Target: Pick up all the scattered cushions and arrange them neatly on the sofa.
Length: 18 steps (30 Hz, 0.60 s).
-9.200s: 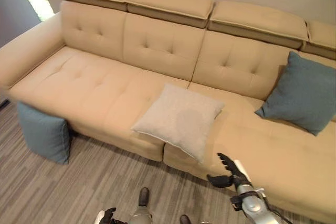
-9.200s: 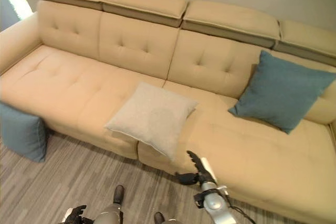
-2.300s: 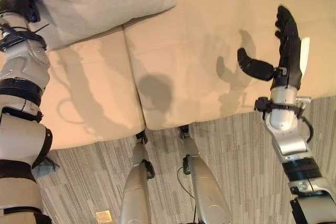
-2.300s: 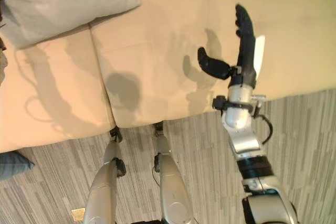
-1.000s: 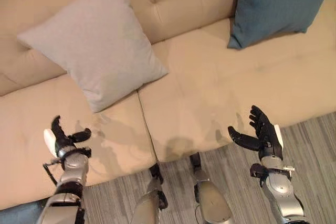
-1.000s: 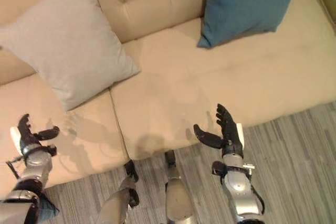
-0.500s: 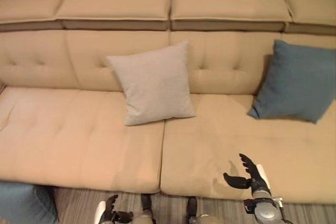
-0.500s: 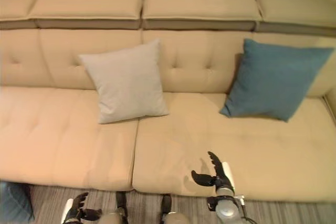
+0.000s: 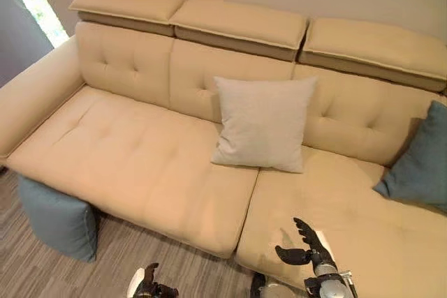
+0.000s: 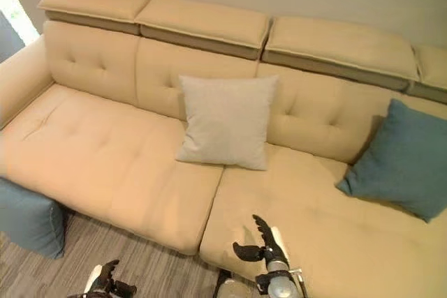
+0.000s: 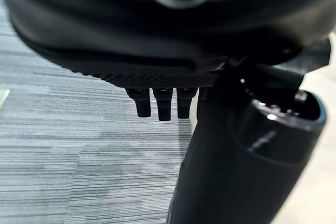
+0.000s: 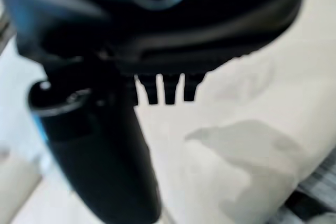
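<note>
Hands first: my right hand hangs low over the front edge of the sofa, fingers spread and thumb out to the side, holding nothing. My left hand sits down over the striped floor in front of the seat, fingers loosely open, also empty.

Cushion count is three. One light grey cushion stands propped against the backrest near the middle. One teal cushion leans against the backrest toward the right end. A second teal cushion is off the sofa, on the floor against the left front of the base.

Compared with half a second back, my view has swung left, so the armrest shows and the right teal one slides to the edge. Cushions themselves haven't budged, and both hands are as open as before.
</note>
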Motion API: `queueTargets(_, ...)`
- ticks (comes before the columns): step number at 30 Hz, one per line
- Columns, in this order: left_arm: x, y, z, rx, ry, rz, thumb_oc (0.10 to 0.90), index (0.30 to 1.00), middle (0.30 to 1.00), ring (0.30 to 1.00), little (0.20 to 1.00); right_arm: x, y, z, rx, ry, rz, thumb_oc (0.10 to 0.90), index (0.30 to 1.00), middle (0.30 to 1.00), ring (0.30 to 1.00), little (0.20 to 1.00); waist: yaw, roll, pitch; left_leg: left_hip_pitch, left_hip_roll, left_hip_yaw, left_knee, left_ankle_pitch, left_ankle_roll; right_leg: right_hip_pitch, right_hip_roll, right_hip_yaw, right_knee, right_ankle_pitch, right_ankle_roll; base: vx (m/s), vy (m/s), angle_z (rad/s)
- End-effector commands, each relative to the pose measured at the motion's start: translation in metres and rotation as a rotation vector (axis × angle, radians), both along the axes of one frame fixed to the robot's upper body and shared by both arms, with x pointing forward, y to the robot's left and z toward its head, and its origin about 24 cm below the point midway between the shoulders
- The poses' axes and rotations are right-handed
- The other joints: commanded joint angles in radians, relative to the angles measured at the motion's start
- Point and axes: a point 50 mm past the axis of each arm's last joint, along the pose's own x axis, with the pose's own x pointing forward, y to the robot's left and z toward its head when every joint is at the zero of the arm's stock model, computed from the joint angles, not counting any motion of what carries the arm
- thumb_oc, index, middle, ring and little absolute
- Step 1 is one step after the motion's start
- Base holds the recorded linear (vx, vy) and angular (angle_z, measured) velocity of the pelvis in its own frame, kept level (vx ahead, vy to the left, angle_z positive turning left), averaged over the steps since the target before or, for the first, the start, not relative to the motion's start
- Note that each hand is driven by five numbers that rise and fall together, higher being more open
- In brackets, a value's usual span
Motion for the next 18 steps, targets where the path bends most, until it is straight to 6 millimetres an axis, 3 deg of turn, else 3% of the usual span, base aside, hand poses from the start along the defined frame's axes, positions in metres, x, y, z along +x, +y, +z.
queueTargets(1,0.014,0.019,0.009,0.087,-0.039,-0.029,0.8,0.9,0.9,0.9,0.9,0.039,0.018,0.032,0.059,-0.207,0.019,0.8,0.9,0.9,0.9,0.9,0.009,-0.044,0.036,0.118,-0.054,-0.007,-0.105,-0.102,0.058,-0.094,0.093,0.134,-0.186,0.124,0.107,-0.3,-0.017,0.25)
queueTargets(4,-0.007,0.023,0.002,0.069,0.026,0.027,0.8,0.9,0.9,0.9,0.9,0.039,0.024,0.03,0.036,-0.197,0.065,0.8,0.9,0.9,0.9,0.9,0.07,-0.023,0.018,0.062,-0.004,0.024,-0.123,-0.041,0.053,-0.009,0.049,0.049,-0.028,0.008,0.051,-0.35,-0.063,-0.15)
queueTargets(6,-0.027,0.031,-0.001,0.077,0.091,0.078,0.8,0.9,0.9,0.9,0.9,0.04,0.031,0.029,0.015,-0.182,0.121,0.8,0.9,0.9,0.9,0.9,0.114,-0.023,-0.012,0.026,0.026,0.044,-0.127,-0.015,0.041,0.101,-0.01,0.031,0.009,-0.019,0.045,-0.32,-0.183,-0.18)
queueTargets(7,-0.027,0.031,-0.001,0.077,0.091,0.078,0.8,0.9,0.9,0.9,0.9,0.04,0.031,0.029,0.015,-0.182,0.121,0.8,0.9,0.9,0.9,0.9,0.114,-0.022,-0.013,0.026,0.026,0.044,-0.127,-0.015,0.041,0.1,-0.009,0.031,0.008,-0.019,0.045,-0.28,-0.212,-0.26)
queueTargets(9,-0.037,0.039,-0.002,0.093,0.118,0.127,0.8,0.9,0.9,0.9,0.9,0.042,0.036,0.03,0.036,-0.181,0.13,0.8,0.9,0.9,0.9,0.9,0.139,-0.037,-0.032,-0.019,0.038,0.04,-0.094,-0.009,0.031,0.176,-0.035,0.075,-0.001,0.0,0.059,-0.25,-0.261,-0.21)
queueTargets(11,-0.038,0.047,0.001,0.117,0.115,0.152,0.8,0.9,0.9,0.9,0.9,0.043,0.039,0.032,0.046,-0.192,0.144,0.8,0.9,0.9,0.9,0.9,0.152,-0.062,-0.045,-0.094,0.041,0.015,-0.034,-0.004,0.02,0.231,-0.033,0.189,-0.026,0.047,0.089,-0.33,-0.404,-0.02)
queueTargets(12,-0.038,0.052,0.002,0.135,0.116,0.148,0.8,0.9,0.9,0.9,0.9,0.045,0.039,0.038,0.031,-0.217,0.166,0.8,0.9,0.9,0.9,0.9,0.148,-0.074,-0.052,-0.139,0.045,-0.002,-0.01,0.007,0.012,0.266,-0.011,0.275,-0.069,0.033,0.103,-0.33,-0.41,0.23)
queueTargets(14,-0.029,0.054,0.005,0.15,0.093,0.141,0.8,0.9,0.9,0.9,0.9,0.048,0.046,0.044,0.036,-0.246,0.216,0.8,0.9,0.9,0.9,0.9,0.142,-0.083,-0.045,-0.202,0.071,-0.041,0.008,0.051,-0.006,0.286,0.06,0.403,-0.123,-0.112,0.07,-0.31,-0.404,0.33)
queueTargets(16,-0.017,0.056,0.008,0.162,0.056,0.144,0.8,0.9,0.9,0.9,0.9,0.048,0.051,0.044,0.032,-0.245,0.256,0.8,0.9,0.9,0.9,0.9,0.15,-0.068,-0.034,-0.25,0.11,-0.073,-0.035,0.143,-0.037,0.286,0.11,0.385,-0.185,-0.186,0.031,-0.34,-0.419,0.35)
queueTargets(18,-0.008,0.052,0.01,0.113,-0.012,0.223,0.8,0.9,0.9,0.9,0.9,0.046,0.051,0.043,0.021,-0.235,0.283,0.8,0.9,0.9,0.9,0.9,0.154,-0.049,-0.022,-0.236,0.137,-0.105,-0.146,0.201,-0.057,0.261,0.15,0.363,-0.202,-0.19,0.01,-0.31,-0.362,0.32)
